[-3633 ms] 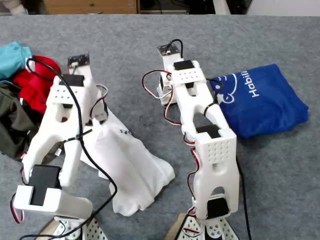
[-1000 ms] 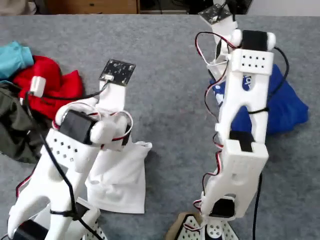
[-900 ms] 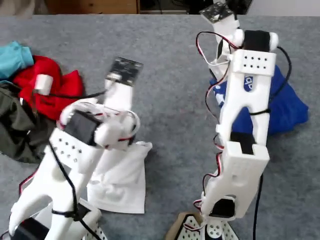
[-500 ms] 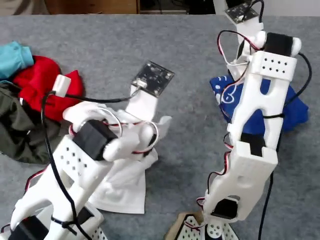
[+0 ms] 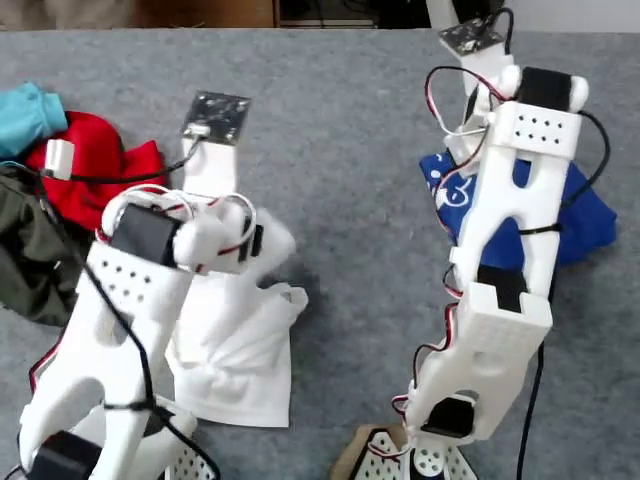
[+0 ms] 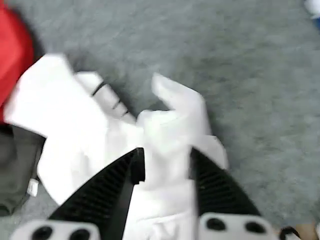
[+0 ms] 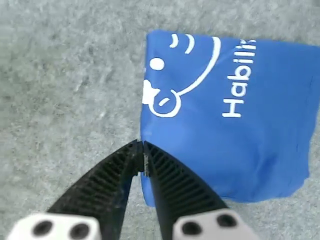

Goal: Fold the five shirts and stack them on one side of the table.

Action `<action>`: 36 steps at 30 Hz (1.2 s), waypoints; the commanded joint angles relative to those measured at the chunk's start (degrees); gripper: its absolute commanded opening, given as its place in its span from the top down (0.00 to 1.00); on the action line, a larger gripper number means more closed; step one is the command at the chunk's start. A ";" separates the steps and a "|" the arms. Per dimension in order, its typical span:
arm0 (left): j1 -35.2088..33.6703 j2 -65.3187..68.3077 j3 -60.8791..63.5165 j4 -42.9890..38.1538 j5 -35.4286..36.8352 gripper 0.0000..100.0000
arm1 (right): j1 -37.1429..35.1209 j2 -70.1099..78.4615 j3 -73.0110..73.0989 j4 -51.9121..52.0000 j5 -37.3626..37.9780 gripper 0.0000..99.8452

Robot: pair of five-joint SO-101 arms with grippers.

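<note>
Grey felt table (image 5: 350, 120), wood furniture (image 5: 200, 12) along the far edge. Far left: loose heap of three, all touching, with teal shirt (image 5: 25, 112) at the back, red shirt (image 5: 85, 165) beside it and dark shirt (image 5: 25, 250) nearer the arm bases. Next over: left arm (image 5: 130, 300) raised above white shirt (image 5: 240, 360), which is crumpled, lower part spread on the felt by the arm's base, upper part bunched and drawn up under the wrist. Narrow gap on left gripper (image 6: 166, 152), the fingers opening and letting go of white shirt. In that wrist view, red shirt and dark shirt just beside the white cloth. Further right: right arm (image 5: 510, 250) stretched toward the far side, crossing over blue shirt (image 5: 585, 215) in the high view. Closed tip to tip on right gripper (image 7: 141, 147), nothing visible between, tips at the blue shirt's edge on the side toward the table middle; contact with the cloth not clear. Blue shirt folded to a rough rectangle, white print up, flat on the table's right side, well apart from white shirt and the heap.
</note>
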 commanded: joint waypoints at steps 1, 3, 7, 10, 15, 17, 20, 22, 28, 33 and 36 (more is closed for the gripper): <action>-5.98 1.54 3.87 -3.87 -0.70 0.79 | -1.27 -4.18 3.03 -4.40 0.09 0.99; -8.70 3.30 4.48 -4.75 -0.70 0.79 | -1.89 -4.18 6.55 -7.65 -1.41 0.99; -10.90 5.93 2.37 -4.92 -0.62 0.79 | -4.09 -4.18 14.20 -16.09 -3.25 0.99; -9.85 8.84 -0.97 -6.15 -0.26 0.79 | -4.97 -4.18 20.00 -24.00 -6.07 0.99; -14.77 16.40 -6.68 -7.47 -0.18 0.79 | -6.20 -4.35 26.33 -30.24 -6.59 0.99; -19.87 20.35 -9.41 -8.35 -0.18 0.79 | -7.16 -4.62 26.15 -27.96 -6.42 0.99; -26.46 27.38 -14.15 -9.93 0.70 0.79 | -9.80 -4.18 23.34 -21.80 -3.43 0.99; -28.92 32.31 -18.20 -10.11 2.73 0.79 | -11.65 -4.18 21.05 -17.49 -3.16 0.99; -29.89 45.93 -31.91 -2.55 10.55 0.79 | -18.42 -4.18 15.25 -11.16 -3.43 0.99; -28.92 55.16 -46.95 7.30 20.66 0.79 | -19.56 0.04 17.19 -18.29 -8.00 0.99; -28.57 59.82 -57.23 13.80 23.03 0.79 | -19.56 4.97 17.98 -22.15 -9.85 0.99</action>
